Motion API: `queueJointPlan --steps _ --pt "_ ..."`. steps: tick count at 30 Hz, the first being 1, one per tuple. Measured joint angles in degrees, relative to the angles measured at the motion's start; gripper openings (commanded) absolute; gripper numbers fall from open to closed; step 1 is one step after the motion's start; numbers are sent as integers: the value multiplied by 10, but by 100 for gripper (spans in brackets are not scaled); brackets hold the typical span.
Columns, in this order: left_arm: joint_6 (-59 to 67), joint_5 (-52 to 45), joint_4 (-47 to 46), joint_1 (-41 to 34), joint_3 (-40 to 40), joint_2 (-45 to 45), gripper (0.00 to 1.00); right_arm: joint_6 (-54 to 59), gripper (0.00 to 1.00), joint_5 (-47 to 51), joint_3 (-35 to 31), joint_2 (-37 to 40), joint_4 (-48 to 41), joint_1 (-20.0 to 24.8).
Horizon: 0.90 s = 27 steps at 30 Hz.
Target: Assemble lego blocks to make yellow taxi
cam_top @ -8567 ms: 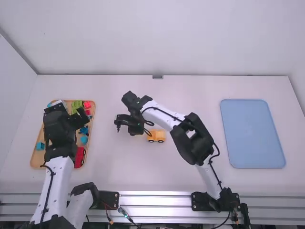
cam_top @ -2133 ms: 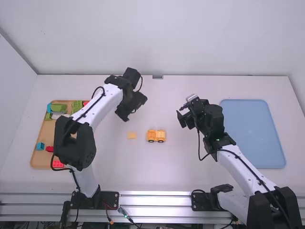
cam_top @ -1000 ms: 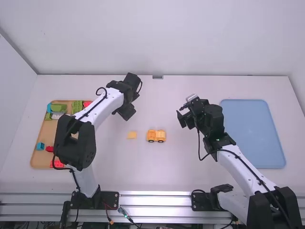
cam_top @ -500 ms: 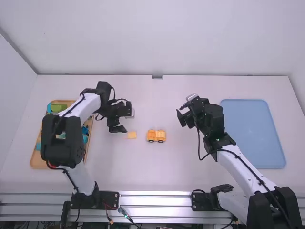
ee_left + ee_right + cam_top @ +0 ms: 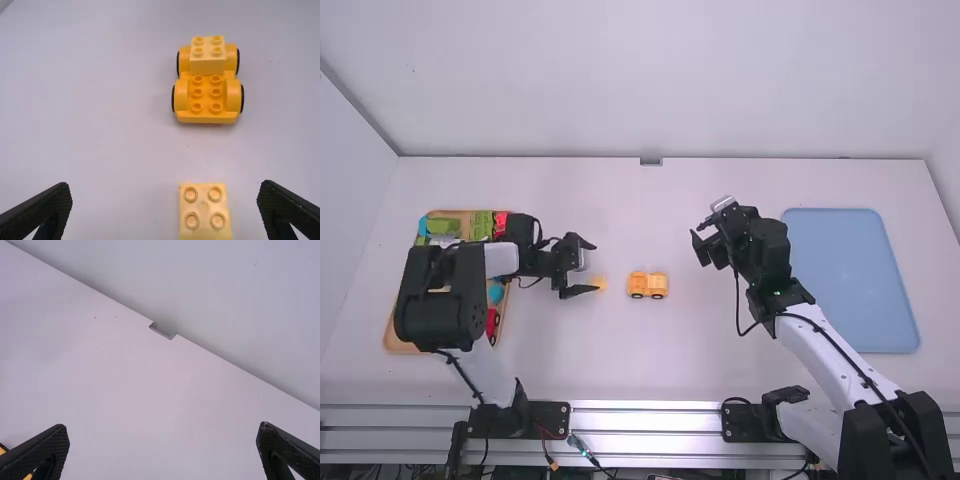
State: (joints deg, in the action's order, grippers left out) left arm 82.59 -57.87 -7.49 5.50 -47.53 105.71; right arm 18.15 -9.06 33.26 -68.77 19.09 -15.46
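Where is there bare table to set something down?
Bare table lies between the yellow car and the metal rail, and from the car toward the back wall. It's crowded from the block tray to the small yellow block, beside the left gripper.

In the high view, the left arm (image 5: 445, 300) covers much of the tray (image 5: 395, 343), so the number of toys (image 5: 495, 293) inside cannot be told. The left gripper (image 5: 593, 267) hides a part of the small block (image 5: 601, 283); studs on the car (image 5: 648, 285) are too small for counting. The left wrist view's edge cuts this block. In the right wrist view, a yellow thing (image 5: 2, 451) is also cut.
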Motion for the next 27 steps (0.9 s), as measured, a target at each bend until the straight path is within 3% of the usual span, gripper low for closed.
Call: queueJointPlan --steps 10,16,19,24,27 --pt "-60 14 37 -4 12 42 97 0 99 0 0 0 0 0" --pt "-62 27 50 -4 12 62 73 0 99 0 0 0 0 0" --pt "-60 33 49 -4 12 66 70 0 99 0 0 0 0 -3" --pt "-50 35 47 -4 12 83 53 0 99 0 0 0 0 -16" --pt "-48 35 49 -4 12 83 50 2 99 0 0 0 0 -18"
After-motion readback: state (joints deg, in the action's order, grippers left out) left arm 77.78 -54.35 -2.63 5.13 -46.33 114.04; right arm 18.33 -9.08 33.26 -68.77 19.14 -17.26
